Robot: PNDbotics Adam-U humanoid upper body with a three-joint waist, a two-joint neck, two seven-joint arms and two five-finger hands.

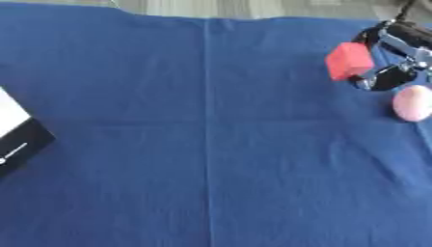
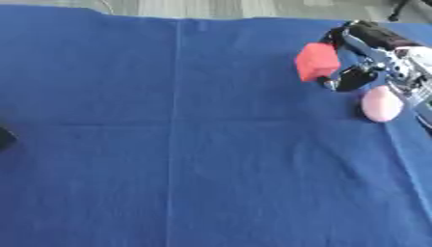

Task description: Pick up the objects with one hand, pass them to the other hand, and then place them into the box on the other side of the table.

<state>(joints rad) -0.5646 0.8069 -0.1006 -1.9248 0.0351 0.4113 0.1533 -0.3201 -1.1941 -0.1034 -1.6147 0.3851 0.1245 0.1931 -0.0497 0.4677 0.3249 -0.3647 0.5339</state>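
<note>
Right hand (image 2: 371, 60) at the far right of the blue-clothed tabletop (image 2: 202, 144), fingers curled around a red block (image 2: 317, 61), pink egg-shaped object (image 2: 381, 106) lying just beside it, black-and-white box (image 1: 15, 132) at the left edge clear only in the left eye view, left hand unseen.

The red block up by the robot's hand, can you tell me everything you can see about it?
The red block is a small, chunky, plain red piece with flat faces and soft edges; its material cannot be told. It sits tilted near the far right of the blue tablecloth. The robot's right hand is right against its right side, with black fingers showing above and below it, so the hand seems to be closing on it. Whether it has left the cloth cannot be seen. A pink egg-shaped thing lies nearby, not touching it.
</note>
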